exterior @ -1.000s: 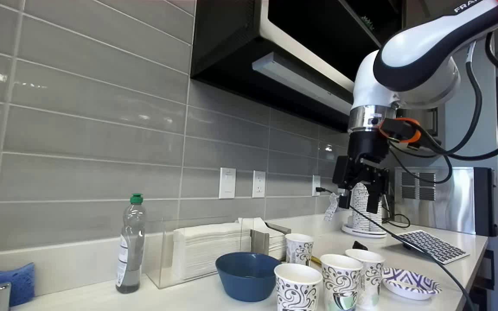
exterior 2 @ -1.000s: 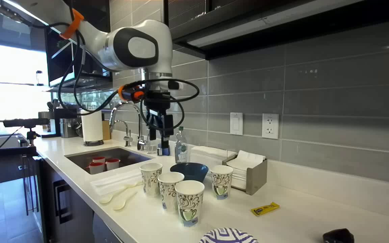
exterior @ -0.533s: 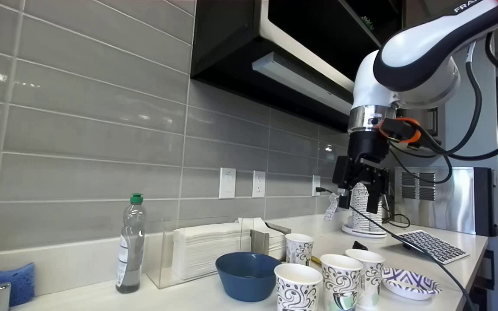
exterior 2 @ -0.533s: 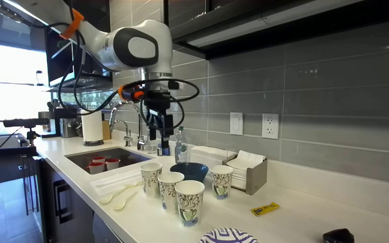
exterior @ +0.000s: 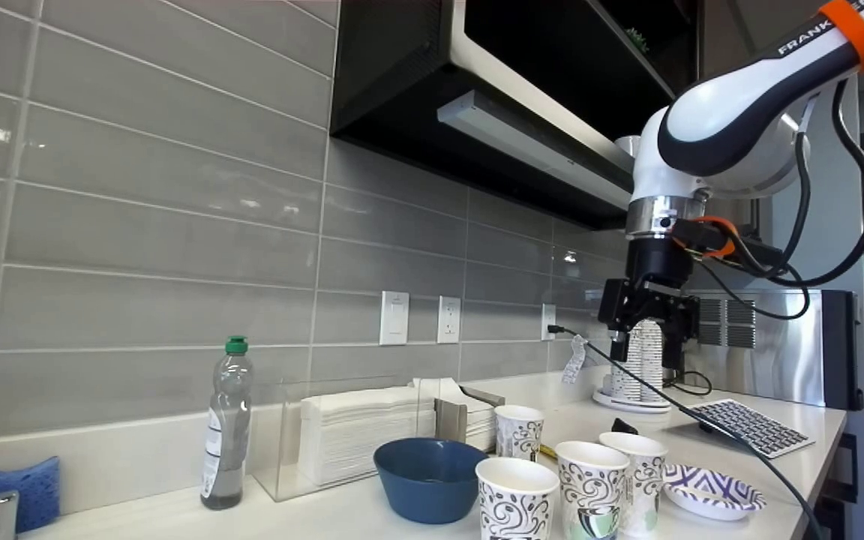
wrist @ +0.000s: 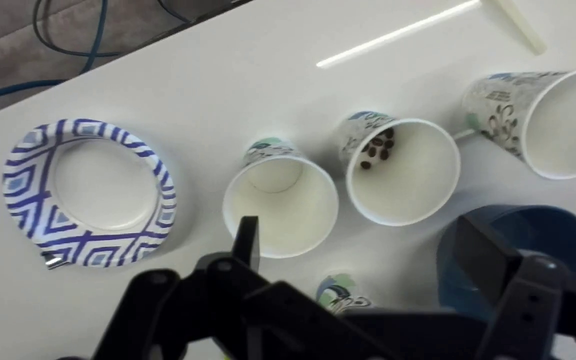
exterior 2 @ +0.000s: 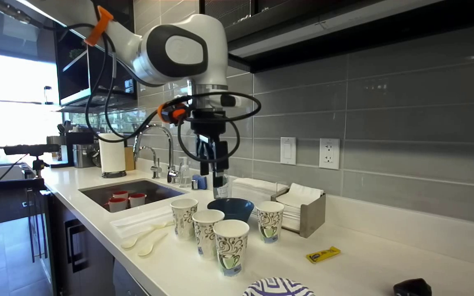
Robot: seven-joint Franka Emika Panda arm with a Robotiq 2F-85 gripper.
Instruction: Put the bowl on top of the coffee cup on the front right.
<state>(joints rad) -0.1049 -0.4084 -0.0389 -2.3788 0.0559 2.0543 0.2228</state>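
Observation:
The small white bowl with a dark blue pattern lies on the counter, in both exterior views and in the wrist view. Several near-identical white paper cups stand upright by it. The cup closest to the bowl shows in both exterior views and in the wrist view; it looks empty. The middle cup of the row holds dark beans. Another cup is mostly hidden behind the gripper. My gripper hangs above the cups, open and empty, its fingers wide apart in the wrist view.
A plain blue bowl stands beside the cups, by the napkin holder. A soap bottle, a yellow packet, pale spoons and a sink are around. The cabinet overhangs the counter.
Between half a second ago and now, the arm and gripper have shifted right in both exterior views, and slightly lower in one of them. The gripper stays open. The bowl and cups have not moved.

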